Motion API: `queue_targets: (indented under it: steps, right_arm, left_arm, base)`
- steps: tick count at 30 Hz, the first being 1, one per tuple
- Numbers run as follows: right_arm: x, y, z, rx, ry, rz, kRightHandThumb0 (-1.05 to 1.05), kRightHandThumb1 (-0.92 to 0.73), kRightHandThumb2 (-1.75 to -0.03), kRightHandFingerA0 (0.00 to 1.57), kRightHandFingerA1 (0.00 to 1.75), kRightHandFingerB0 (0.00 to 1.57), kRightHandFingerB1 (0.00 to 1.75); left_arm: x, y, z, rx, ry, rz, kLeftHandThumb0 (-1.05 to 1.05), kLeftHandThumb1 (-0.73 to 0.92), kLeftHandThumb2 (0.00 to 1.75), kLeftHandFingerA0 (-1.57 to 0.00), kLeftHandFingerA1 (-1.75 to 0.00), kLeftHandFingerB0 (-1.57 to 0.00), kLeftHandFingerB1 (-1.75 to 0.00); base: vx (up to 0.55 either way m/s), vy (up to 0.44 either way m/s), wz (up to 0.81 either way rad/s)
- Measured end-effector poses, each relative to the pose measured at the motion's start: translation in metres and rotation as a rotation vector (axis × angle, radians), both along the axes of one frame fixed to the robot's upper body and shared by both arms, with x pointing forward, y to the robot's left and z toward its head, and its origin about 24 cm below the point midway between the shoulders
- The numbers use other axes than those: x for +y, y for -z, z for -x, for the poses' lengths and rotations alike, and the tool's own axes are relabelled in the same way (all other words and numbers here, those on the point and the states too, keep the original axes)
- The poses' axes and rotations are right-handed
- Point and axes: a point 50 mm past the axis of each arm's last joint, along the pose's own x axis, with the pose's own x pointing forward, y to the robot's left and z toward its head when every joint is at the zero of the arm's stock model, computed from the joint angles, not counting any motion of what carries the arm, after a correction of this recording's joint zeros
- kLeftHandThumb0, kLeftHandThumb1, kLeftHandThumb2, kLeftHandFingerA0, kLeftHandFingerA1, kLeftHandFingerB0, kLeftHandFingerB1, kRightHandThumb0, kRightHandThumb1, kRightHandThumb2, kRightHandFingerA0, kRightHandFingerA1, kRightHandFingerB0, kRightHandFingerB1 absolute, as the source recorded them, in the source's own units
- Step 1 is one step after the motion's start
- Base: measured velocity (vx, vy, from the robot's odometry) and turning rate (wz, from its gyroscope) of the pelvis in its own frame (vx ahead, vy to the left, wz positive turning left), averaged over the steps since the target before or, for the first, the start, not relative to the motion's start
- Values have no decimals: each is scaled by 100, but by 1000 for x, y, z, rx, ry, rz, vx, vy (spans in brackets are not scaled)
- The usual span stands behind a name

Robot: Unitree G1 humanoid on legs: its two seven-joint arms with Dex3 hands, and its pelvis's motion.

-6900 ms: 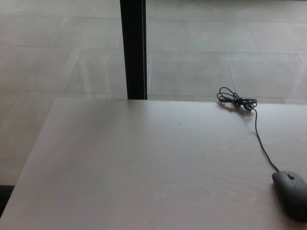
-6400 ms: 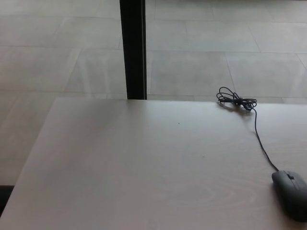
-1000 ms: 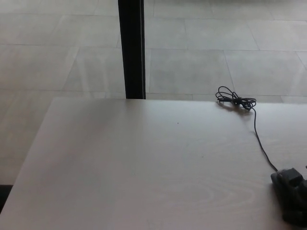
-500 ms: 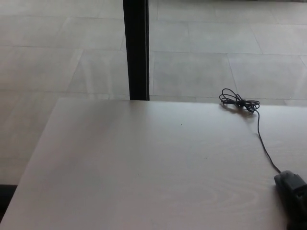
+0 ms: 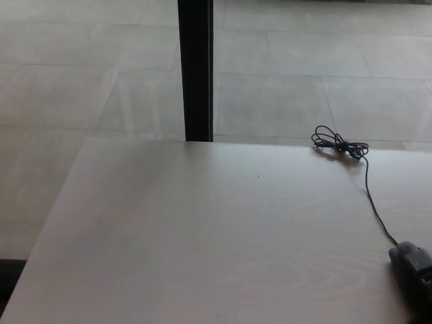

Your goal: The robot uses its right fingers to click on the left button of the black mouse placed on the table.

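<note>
Black mouse [image 5: 413, 270] at table's [image 5: 202, 236] right edge — robot's black fingers over it, its state untellable.

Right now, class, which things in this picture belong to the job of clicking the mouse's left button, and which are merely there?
Belong to the job:
- black mouse, at the table's right edge, partly cut off by the picture
- table, which it rests on
- robot's black fingers, over the mouse

Merely there:
- mouse cable, with its coiled end near the far edge
- black post
- tiled floor
</note>
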Motion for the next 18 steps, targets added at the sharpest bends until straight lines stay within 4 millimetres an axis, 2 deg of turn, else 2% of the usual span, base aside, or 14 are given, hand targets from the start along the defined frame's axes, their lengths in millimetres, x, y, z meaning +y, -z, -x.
queue_targets:
  steps: [2,3,4,7,10,11,12,15,17,18]
  right_arm:
    - [1,0,0,2,-5,5,-90,-92,-69,21,67,44,43]
    - [1,0,0,2,-7,8,-89,-92,-70,20,65,43,43]
    - [1,0,-1,1,-10,13,-89,-92,-68,24,68,44,43]
    - [1,-2,-2,-2,-24,40,-91,-92,-75,20,63,41,44]
    - [3,-5,-4,-5,-33,55,-89,-92,-73,19,64,40,44]
    - [3,-5,-4,-4,-36,61,-91,-92,-74,20,65,42,46]
    - [3,-7,-5,-6,-41,67,-90,-92,-72,19,65,41,44]
    - [4,-12,-9,-11,-49,84,-90,-92,-72,18,65,41,45]
    - [4,-14,-11,-11,-48,84,-90,-92,-75,21,58,39,41]
    - [4,-16,-12,-10,-45,84,-89,-92,-73,24,55,44,40]
  left_arm:
    - [0,0,-1,-2,-1,-1,-83,92,78,-65,-58,-47,-45]
    - [0,-1,-1,-3,-1,-2,-89,81,93,-59,-61,-43,-49]
    - [1,-1,-2,-4,-1,-2,-84,92,77,-61,-55,-45,-42]
    - [1,-1,-1,-8,-6,-2,-84,92,76,-60,-56,-48,-43]
    - [1,-1,-1,-9,-8,-2,-84,92,77,-65,-56,-51,-44]
    - [1,-1,-1,-9,-8,-2,-90,79,91,-60,-63,-46,-50]
    - [1,-1,-1,-9,-8,-3,-84,92,77,-65,-57,-50,-44]
    - [1,-1,0,-6,-7,-3,-84,92,77,-63,-56,-47,-42]
    - [1,-1,1,-4,-7,-3,-86,91,83,-55,-57,-43,-44]
    - [1,-1,1,-2,-7,-3,-82,92,79,-54,-59,-43,-46]
  base:
    - [0,0,0]
    - [0,0,0]
    - [0,0,0]
    - [0,0,0]
    - [0,0,0]
    - [0,0,0]
    - [0,0,0]
    - [0,0,0]
    - [0,0,0]
    - [0,0,0]
